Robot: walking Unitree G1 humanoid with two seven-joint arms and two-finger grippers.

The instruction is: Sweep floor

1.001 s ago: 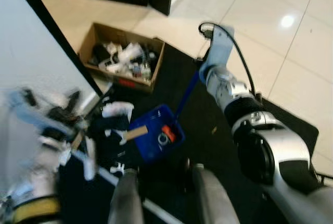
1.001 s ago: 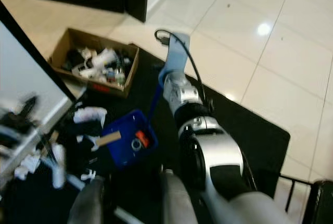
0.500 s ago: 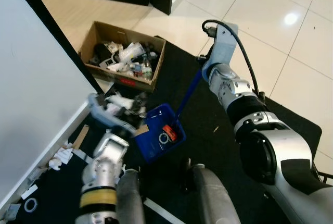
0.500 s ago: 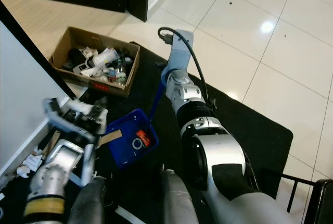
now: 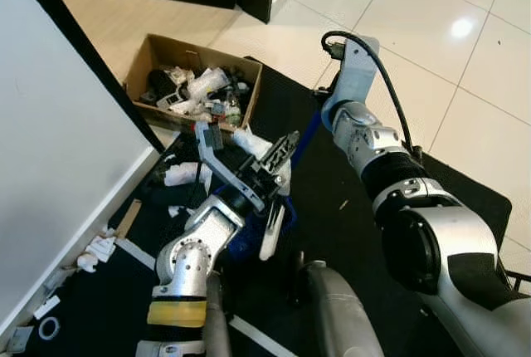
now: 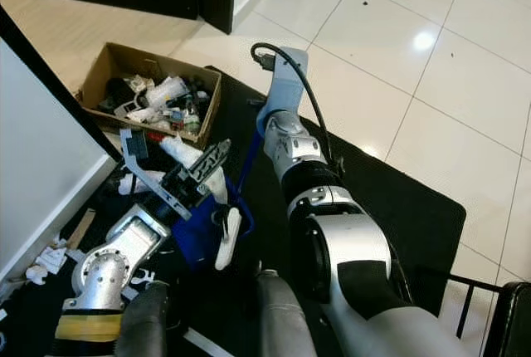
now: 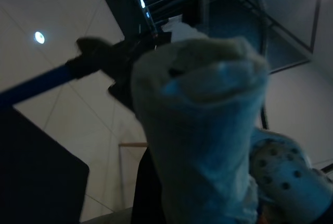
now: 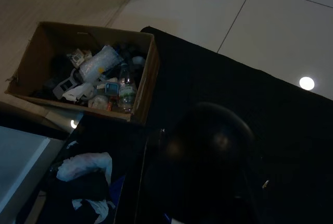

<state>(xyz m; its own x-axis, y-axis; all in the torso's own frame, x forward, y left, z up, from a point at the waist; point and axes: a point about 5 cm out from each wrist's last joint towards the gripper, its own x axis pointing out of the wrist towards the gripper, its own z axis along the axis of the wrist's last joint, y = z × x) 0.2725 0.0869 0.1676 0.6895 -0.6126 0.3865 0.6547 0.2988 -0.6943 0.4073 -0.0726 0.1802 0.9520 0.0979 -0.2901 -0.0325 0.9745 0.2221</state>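
Cardboard box (image 5: 192,90) beyond left gripper (image 5: 249,158)

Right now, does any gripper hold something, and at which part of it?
The left gripper holds a long white-wrapped object between its fingers. The right gripper seems to hold the blue dustpan handle at its upper end.

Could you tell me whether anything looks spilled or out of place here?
Yes. Scraps of paper and rubbish lie strewn along the foot of the wall, outside the cardboard box of rubbish. The left gripper holds a long pale-wrapped object raised over the black mat.
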